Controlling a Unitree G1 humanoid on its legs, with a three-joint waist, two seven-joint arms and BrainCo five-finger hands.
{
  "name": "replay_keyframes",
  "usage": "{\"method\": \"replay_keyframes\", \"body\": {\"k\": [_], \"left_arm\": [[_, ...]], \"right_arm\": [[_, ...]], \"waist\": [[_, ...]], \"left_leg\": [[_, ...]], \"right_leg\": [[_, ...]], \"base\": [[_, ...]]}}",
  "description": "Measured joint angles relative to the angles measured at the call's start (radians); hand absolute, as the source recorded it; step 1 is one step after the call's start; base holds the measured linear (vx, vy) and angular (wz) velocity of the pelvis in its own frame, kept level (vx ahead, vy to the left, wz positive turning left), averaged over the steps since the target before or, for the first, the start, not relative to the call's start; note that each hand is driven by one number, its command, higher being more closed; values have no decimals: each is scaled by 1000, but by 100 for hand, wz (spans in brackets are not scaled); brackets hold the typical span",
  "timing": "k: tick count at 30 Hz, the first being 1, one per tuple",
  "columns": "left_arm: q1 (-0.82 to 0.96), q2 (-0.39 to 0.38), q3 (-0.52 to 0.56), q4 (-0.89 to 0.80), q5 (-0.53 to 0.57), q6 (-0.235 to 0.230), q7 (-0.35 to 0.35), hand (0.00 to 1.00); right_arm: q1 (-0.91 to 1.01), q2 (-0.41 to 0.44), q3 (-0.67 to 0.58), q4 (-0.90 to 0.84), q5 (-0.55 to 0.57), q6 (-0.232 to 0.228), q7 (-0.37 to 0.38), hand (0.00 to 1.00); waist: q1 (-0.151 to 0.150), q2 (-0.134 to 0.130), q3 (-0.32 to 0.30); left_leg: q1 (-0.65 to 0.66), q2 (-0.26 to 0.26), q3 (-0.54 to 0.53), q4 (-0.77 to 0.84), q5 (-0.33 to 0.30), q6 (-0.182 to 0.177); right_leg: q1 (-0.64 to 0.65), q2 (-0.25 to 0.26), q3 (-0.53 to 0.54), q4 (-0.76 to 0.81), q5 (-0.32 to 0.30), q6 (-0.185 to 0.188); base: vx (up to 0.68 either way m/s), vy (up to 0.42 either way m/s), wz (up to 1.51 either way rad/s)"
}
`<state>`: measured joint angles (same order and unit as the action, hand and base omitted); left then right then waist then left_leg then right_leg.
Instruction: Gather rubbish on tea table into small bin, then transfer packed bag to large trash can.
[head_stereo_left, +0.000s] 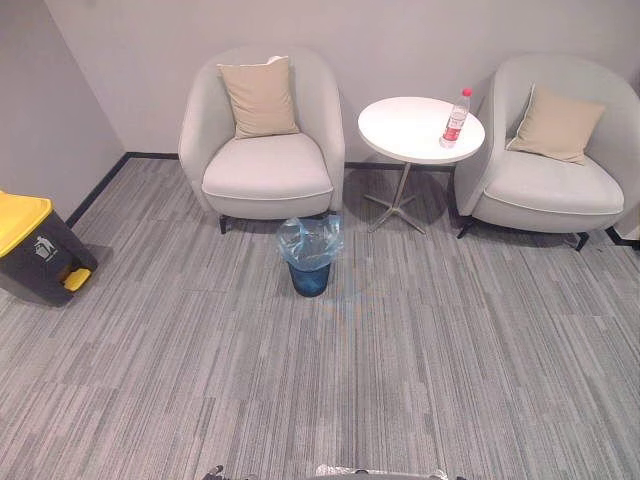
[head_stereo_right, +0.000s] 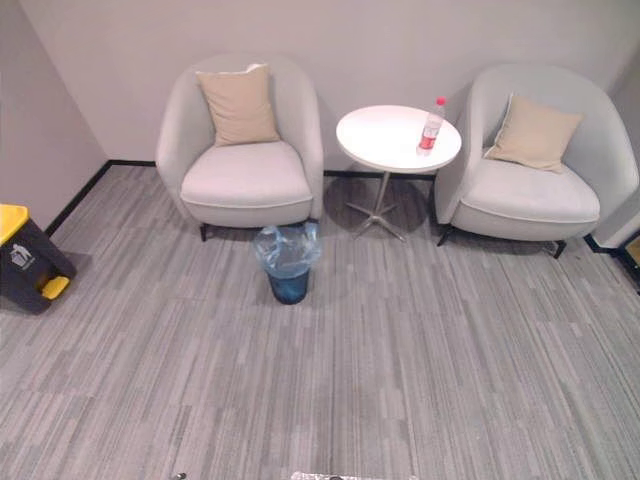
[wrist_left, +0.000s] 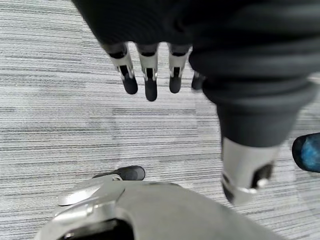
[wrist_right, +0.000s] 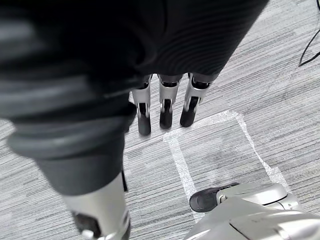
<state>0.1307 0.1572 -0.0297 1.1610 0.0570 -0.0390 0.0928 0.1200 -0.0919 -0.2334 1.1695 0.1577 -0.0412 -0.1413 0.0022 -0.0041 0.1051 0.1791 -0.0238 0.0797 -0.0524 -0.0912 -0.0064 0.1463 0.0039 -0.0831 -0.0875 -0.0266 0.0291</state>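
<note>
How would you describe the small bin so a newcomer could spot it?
Two pale armchairs flank a round white table at the far wall. On the carpet before the left armchair stands the small bin, lined with a bluish bag, unlike the dark, yellow-lidded trash can by the left wall.

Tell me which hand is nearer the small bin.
Left, likely: the left hand hangs over carpet with the small bin close by; the right hand hangs over floor tape.
</note>
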Motion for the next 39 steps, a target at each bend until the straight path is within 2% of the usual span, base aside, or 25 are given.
{"method": "replay_keyframes", "body": {"k": [22,30,35,36,39], "left_arm": [[-2,5,0,0,0,-2,3,0],[-19,10,0,0,0,0,6,0],[-46,10,0,-4,-2,1,14,0],[-53,11,1,-7,-2,0,14,0],[-72,12,5,-16,-13,1,14,0]], "right_arm": [[-8,8,0,0,0,-7,0,0],[-22,9,0,0,0,-6,0,0],[-35,10,-1,-16,1,-6,3,0],[-36,11,-1,-16,2,-7,3,0],[-29,10,-2,-16,10,-8,3,0]], "waist": [[0,-7,10],[2,-15,24],[-5,-9,47],[-6,-11,52],[-9,-12,57]], "left_leg": [[14,0,9,-9,0,0],[-7,10,64,-13,0,0],[-41,30,102,31,-17,-25],[-45,35,100,53,-31,-43],[-108,71,101,215,-114,-66]], "right_leg": [[10,1,3,-1,-1,1],[-37,13,49,2,12,-11],[-93,25,50,72,-13,-15],[-94,25,37,90,-30,-31],[-98,33,-10,128,-77,-59]], "base": [[-10,-5,-1],[-14,-21,-21],[-6,-53,-20],[-14,-78,17],[-10,-95,22]]}}
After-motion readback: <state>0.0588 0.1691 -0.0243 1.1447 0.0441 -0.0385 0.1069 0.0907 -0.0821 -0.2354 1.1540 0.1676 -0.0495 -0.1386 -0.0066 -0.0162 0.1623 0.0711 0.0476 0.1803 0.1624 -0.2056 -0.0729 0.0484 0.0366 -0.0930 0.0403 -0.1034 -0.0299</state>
